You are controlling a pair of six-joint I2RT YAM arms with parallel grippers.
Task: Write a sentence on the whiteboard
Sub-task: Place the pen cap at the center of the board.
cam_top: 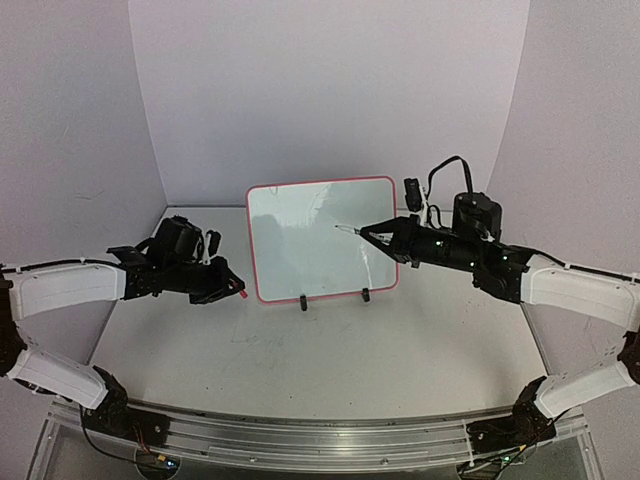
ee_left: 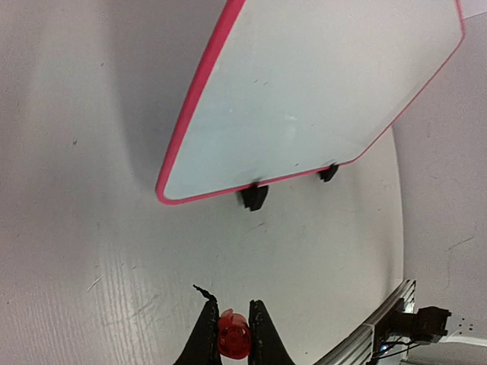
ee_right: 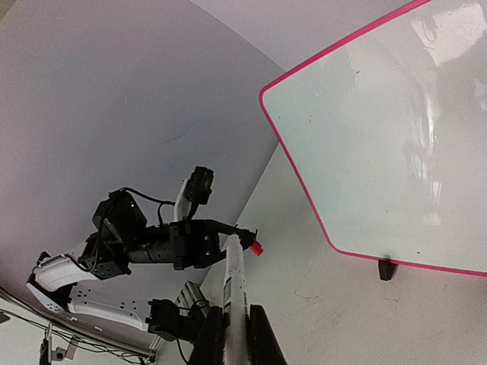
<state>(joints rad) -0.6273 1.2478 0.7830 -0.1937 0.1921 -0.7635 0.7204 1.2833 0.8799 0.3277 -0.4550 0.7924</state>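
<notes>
The whiteboard [cam_top: 322, 238] stands nearly upright on the bench [cam_top: 300, 370], towards the back and roughly midway between the two arms. It is propped on two black clip feet [cam_top: 303, 303] under its lower edge. Its red-pink rim frames a plain white face that carries glare and a few faint specks.

The left gripper [cam_top: 232, 289] hangs low over the bench, left of the board's lower left corner and clear of it. Its fingers [ee_left: 204, 338] are nearly closed and pinch a small red cap [ee_left: 233, 339] between their tips. In the left wrist view the cap's closed end faces the camera, and the board's lower edge and both feet lie ahead of it.

The right gripper [cam_top: 365, 231] reaches in from the right at about mid-height of the board. It is clamped around the white barrel of an uncapped marker [ee_right: 232, 274]. In the top view the dark tip [cam_top: 340, 228] points left and lies over the right half of the board's face. Whether the tip touches the surface cannot be told. In the right wrist view the barrel runs straight out between the two fingers, with the left arm [ee_right: 152, 245] and its cap beyond it and the board off to the right.
</notes>
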